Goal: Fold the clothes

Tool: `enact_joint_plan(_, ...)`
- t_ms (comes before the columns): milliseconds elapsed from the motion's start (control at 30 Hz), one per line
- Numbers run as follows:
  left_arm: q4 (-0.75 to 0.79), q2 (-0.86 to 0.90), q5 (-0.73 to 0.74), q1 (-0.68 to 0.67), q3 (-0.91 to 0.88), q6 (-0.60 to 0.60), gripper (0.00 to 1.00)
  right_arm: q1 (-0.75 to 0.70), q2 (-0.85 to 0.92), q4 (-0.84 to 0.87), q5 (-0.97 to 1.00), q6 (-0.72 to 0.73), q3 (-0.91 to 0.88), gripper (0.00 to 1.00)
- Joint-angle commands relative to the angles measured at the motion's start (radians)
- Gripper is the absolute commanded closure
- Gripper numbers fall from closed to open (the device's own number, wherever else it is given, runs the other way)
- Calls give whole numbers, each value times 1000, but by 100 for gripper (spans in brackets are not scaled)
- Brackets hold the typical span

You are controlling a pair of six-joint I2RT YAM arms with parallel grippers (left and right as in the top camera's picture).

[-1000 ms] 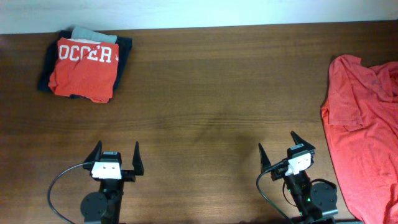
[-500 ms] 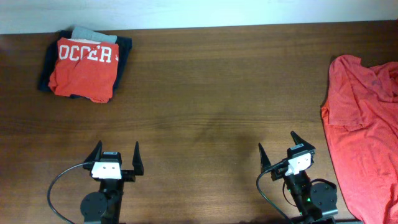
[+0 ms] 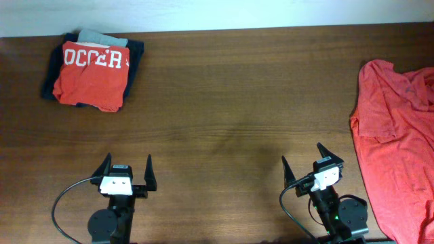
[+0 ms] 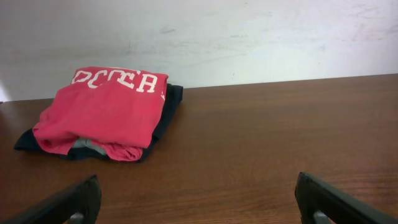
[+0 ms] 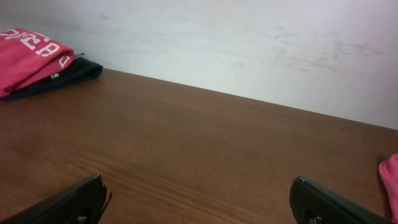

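- Brown wood tabletop (image 3: pixel 224 102), white wall behind; folded clothes stack (image 3: pixel 91 71) sits far left.
- Coral T-shirt (image 3: pixel 400 149) lies crumpled at the right edge, partly out of frame.
- Left pincer (image 3: pixel 127 167) and right pincer (image 3: pixel 302 157) are spread wide, both empty.
- Risk: a one-sided tug likely bunches the shirt or slides it off the edge.

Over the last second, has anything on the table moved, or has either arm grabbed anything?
Nothing visibly changed. The crumpled coral-red T-shirt lies at the right edge of the brown wooden table, the folded pile topped by a red lettered shirt sits far left, and the left gripper and right gripper stay parked, jaws open and empty.
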Motion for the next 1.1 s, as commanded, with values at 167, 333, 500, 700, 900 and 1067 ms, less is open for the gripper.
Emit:
enact_joint_plan(167,-5,-6,-11,-4,-5,19,1,-6,2,-4,16,5,-6,1)
enact_joint_plan(333,-5,-6,-11,-4,-5,19,1,-6,2,-5,16,5,-6,1)
enact_joint_plan(500,-5,-6,-11,-4,-5,19,1,-6,2,-5,16,5,-6,1)
enact_joint_plan(700,-5,-6,-11,-4,-5,19,1,-6,2,-4,16,5,-6,1)
enact_joint_plan(900,-5,-6,-11,-4,-5,19,1,-6,2,-8,92,-2,-6,1)
enact_joint_plan(1067,-5,-6,-11,-4,-5,19,1,-6,2,60,68,70,-5,1)
